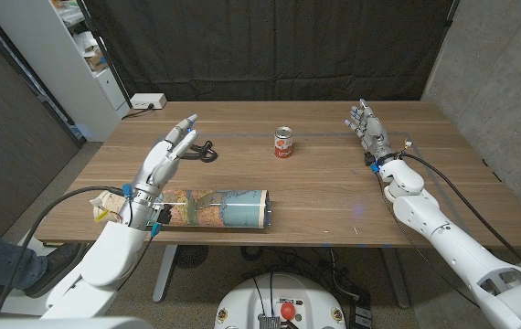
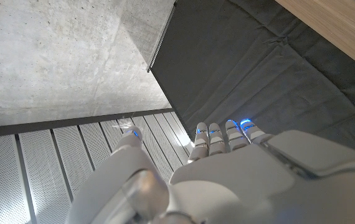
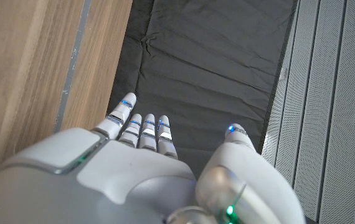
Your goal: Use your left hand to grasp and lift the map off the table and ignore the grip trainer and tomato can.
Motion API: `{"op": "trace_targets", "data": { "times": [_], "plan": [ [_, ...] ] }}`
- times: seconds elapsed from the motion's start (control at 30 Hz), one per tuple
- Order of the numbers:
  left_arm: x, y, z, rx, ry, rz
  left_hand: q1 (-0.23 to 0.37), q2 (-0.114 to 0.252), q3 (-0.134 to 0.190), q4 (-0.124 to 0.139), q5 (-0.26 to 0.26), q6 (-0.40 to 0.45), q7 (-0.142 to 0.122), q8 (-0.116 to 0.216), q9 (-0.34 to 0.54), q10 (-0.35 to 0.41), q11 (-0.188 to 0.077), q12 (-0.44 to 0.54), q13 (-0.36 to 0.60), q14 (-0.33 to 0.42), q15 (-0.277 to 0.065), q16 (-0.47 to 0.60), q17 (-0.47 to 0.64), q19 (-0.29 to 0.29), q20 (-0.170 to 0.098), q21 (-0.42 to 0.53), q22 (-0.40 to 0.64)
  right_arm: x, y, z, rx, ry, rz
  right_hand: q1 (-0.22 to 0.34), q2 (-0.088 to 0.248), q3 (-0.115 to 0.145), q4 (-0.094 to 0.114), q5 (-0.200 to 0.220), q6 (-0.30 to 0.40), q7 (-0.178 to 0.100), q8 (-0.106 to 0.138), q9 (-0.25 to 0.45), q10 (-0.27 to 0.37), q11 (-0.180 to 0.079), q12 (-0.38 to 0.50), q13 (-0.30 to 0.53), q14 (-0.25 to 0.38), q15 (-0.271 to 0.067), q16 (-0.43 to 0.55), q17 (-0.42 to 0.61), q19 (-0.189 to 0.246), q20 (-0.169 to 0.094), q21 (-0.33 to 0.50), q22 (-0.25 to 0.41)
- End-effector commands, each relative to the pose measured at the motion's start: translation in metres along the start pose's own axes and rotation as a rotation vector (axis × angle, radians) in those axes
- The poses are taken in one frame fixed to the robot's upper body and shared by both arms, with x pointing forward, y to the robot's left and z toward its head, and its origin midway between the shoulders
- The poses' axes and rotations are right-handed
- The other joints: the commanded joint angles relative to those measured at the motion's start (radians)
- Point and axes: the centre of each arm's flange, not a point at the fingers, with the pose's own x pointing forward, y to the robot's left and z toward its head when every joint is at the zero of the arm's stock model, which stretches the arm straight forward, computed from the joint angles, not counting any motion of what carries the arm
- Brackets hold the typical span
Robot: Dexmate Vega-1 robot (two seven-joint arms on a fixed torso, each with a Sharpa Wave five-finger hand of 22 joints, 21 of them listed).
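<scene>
Setting: black curtain point(image 1: 270, 46) behind a wooden bench point(image 1: 334, 196); concrete wall to the robot's right, white shelving at the far left.
Map: rolled map point(image 1: 219, 208) lies on the bench near the front edge, left of centre. Long axis runs left to right along that edge; one open end faces the robot's right. Printed blue and tan areas show on the roll; no lettering readable.
Tomato can: red can point(image 1: 283, 143) stands upright near the bench middle, well apart from the map. Label text too small to read.
Grip trainer: black grip trainer point(image 1: 207, 151) lies on the bench beyond the map, just beside the left fingertips.
Left hand: left hand point(image 1: 171, 149) is raised over the bench, behind the map and apart from it; fingers point(image 2: 218, 138) straight and spread, holding nothing.
Right hand: right hand point(image 1: 367, 125) stands at the far right of the bench, fingers point(image 3: 145, 130) extended and apart, holding nothing.
Other: white power strip point(image 1: 146, 102) at the far left corner; crumpled tan object point(image 1: 107, 206) by the left forearm, nature unclear.
</scene>
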Motion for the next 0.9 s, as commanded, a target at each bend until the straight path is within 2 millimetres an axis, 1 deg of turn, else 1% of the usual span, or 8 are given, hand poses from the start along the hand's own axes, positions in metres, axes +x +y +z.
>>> {"op": "trace_targets", "data": {
  "times": [0.03,0.53,0.9],
  "plan": [
    [-0.014,0.003,0.009,0.063,0.022,-0.001,0.014,0.000,0.005,-0.008,-0.005,0.007,0.005,0.002,0.006,0.007,0.007,0.007,0.003,0.008,0.009,0.000,0.002,-0.044,0.009,-0.006,0.001,0.000,0.000,0.002,-0.001,-0.007,-0.001,0.001,0.005,-0.002,0.001,0.005,0.010,-0.001,-0.003,0.003,0.012,-0.001,-0.005,0.004,0.006,0.002,0.003,-0.001,0.008,-0.001,-0.003,0.004],
    [-0.032,0.009,0.016,0.102,0.032,0.026,0.022,0.003,0.008,-0.016,-0.005,0.005,0.007,0.000,0.006,0.006,0.009,0.004,0.003,0.009,0.012,-0.001,0.002,-0.041,0.010,-0.011,0.001,-0.002,0.002,0.003,0.000,-0.014,0.000,0.002,0.005,-0.003,-0.001,0.006,0.011,0.000,-0.004,0.003,0.014,-0.003,-0.005,0.004,0.007,0.001,0.003,-0.003,0.010,-0.001,-0.008,0.004],
    [-0.033,0.011,0.022,0.146,0.045,0.020,0.032,0.005,0.011,-0.024,-0.006,0.004,0.005,-0.002,0.006,0.009,0.009,0.004,0.003,0.013,0.014,-0.001,0.002,-0.038,0.014,-0.016,0.001,0.000,0.003,0.008,0.000,-0.024,0.004,0.002,0.006,-0.003,-0.002,0.007,0.012,0.000,-0.005,0.003,0.017,0.000,-0.005,0.004,0.009,0.000,0.003,-0.005,0.013,-0.002,-0.013,0.004]
  ]
}}
